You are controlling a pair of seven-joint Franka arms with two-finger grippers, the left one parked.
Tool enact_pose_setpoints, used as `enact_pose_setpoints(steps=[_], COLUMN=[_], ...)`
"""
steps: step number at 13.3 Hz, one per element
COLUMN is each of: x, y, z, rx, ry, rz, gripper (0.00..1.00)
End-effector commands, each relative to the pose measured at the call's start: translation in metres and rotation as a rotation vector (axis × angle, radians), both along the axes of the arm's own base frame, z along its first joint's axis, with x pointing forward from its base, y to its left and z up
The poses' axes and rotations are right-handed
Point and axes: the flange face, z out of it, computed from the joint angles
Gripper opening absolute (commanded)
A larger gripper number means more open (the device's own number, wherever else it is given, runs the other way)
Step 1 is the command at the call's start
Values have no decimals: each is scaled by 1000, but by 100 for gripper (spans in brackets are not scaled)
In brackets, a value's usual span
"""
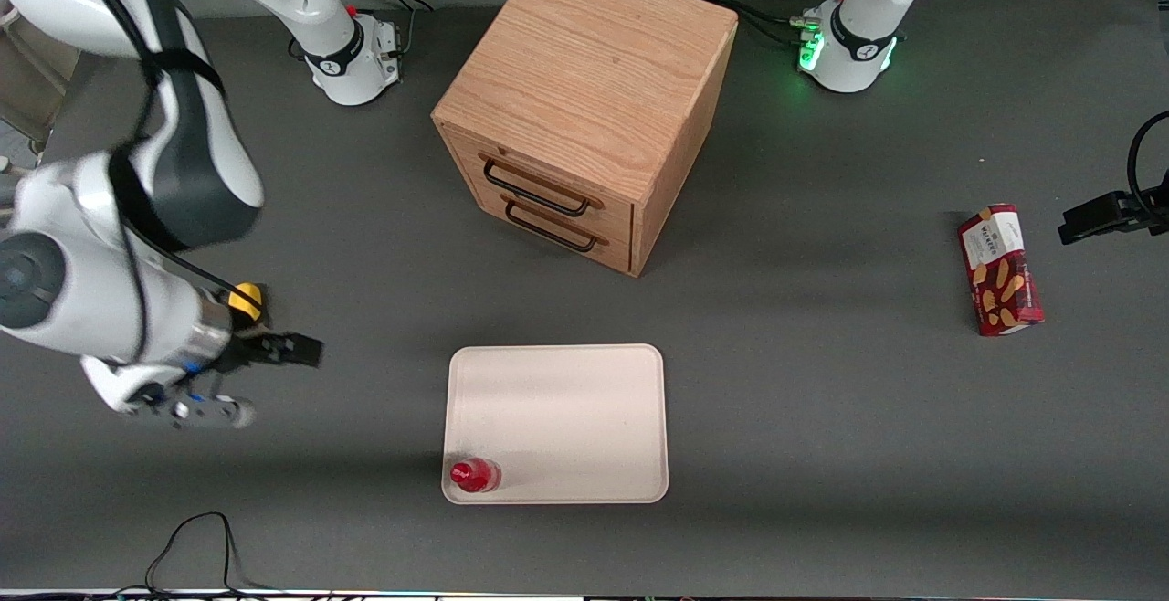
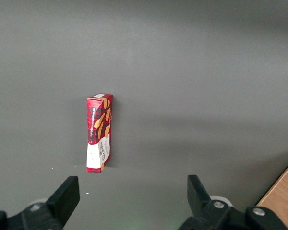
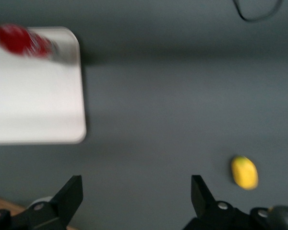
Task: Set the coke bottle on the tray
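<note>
The coke bottle (image 1: 475, 474) is small and red with a red cap. It stands upright on the cream tray (image 1: 566, 409), in the tray's corner nearest the front camera, toward the working arm's end. In the right wrist view the bottle (image 3: 21, 40) shows blurred at a corner of the tray (image 3: 38, 105). My right gripper (image 1: 265, 377) hangs above bare table beside the tray, toward the working arm's end, well apart from the bottle. It is open and empty, with its fingers (image 3: 72, 194) spread wide over grey table.
A wooden two-drawer cabinet (image 1: 584, 117) stands farther from the front camera than the tray. A small yellow object (image 1: 245, 300) (image 3: 244, 172) lies beside my gripper. A red snack box (image 1: 1000, 269) (image 2: 100, 132) lies toward the parked arm's end. A black cable (image 1: 192, 546) lies near the front edge.
</note>
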Motion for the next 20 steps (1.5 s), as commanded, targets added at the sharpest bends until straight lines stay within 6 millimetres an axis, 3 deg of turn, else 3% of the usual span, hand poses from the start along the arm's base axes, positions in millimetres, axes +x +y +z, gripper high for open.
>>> enact_pose_setpoints(steps=[1,3,5,12,20], x=[-81,-116,-132,-117,-122], y=[-50,-75,-75,-77,-47], z=[22,55,73,107,104], rx=[4,22,28,127,40], ry=[22,-1,13,-5,23], rz=[8,9,5,-23,45], gripper=[100,100,100,100,100])
